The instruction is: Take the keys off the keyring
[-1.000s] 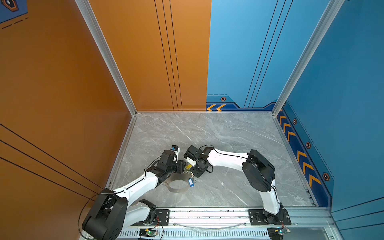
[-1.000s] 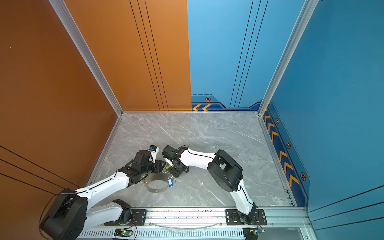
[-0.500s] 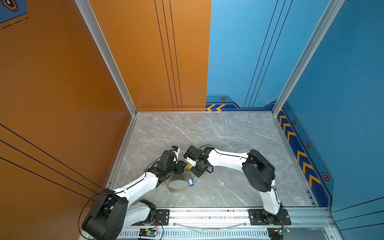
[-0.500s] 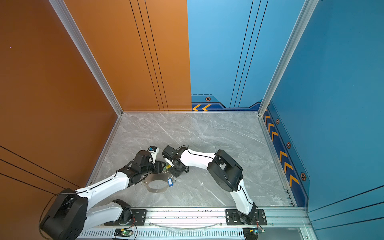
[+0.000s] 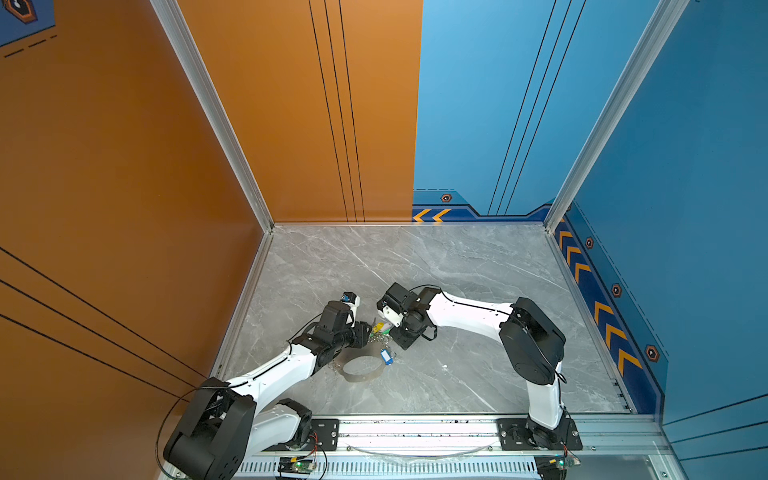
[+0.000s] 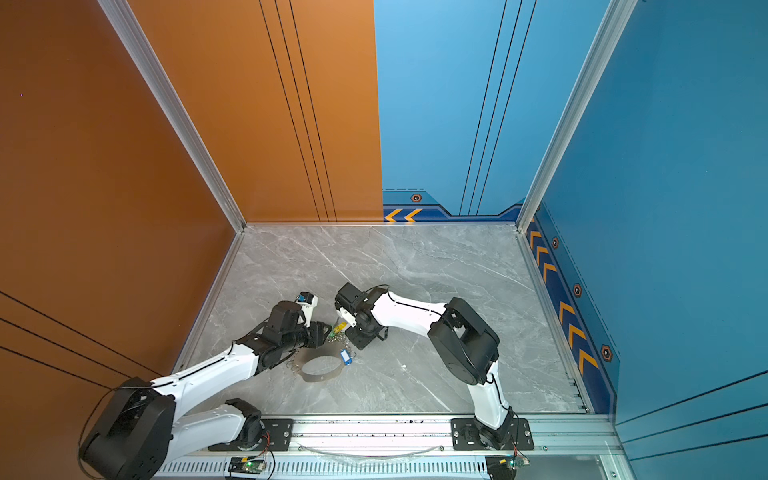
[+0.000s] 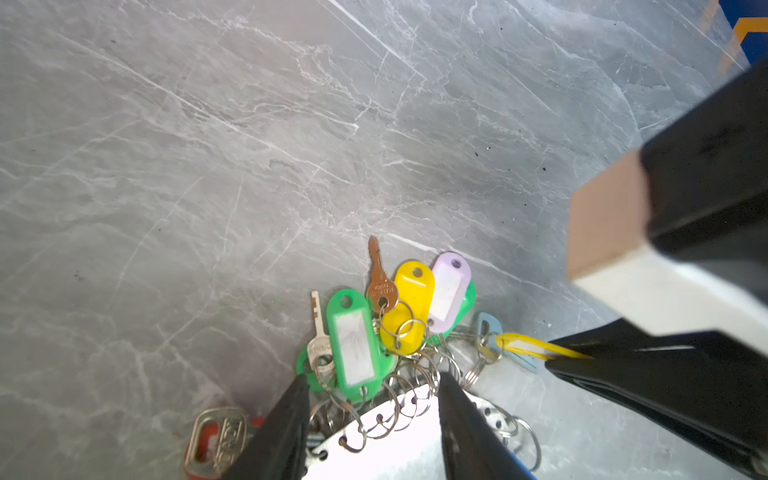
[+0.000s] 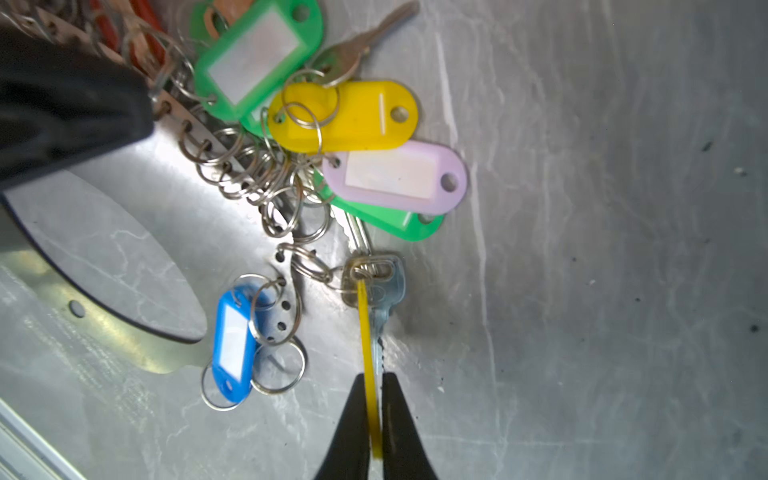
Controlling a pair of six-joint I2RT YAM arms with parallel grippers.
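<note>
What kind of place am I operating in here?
Probably a purpose-built robot test cell, not a home: a marble-pattern tabletop boxed in by orange panels and blue panels with chevron striping, and an aluminium rail carrying both arm bases.

Lighting: bright, even, from overhead; shadows soft. Keyring [image 7: 386,453] blown out white in left wrist view. Wrist-view foreground blurred; top views sharp.

The right gripper [image 8: 371,376] has black fingers [image 8: 351,419] flanking an edge-on yellow tag [image 8: 365,332]. Ahead of them lie a lilac tag [image 8: 395,176], a green tag [image 8: 257,54] and a flat yellow tag [image 8: 353,118]. To one side are a blue tag [image 8: 230,345] and the silver keyring [image 8: 195,208], on a grey, white-veined tabletop [image 8: 602,208].
</note>
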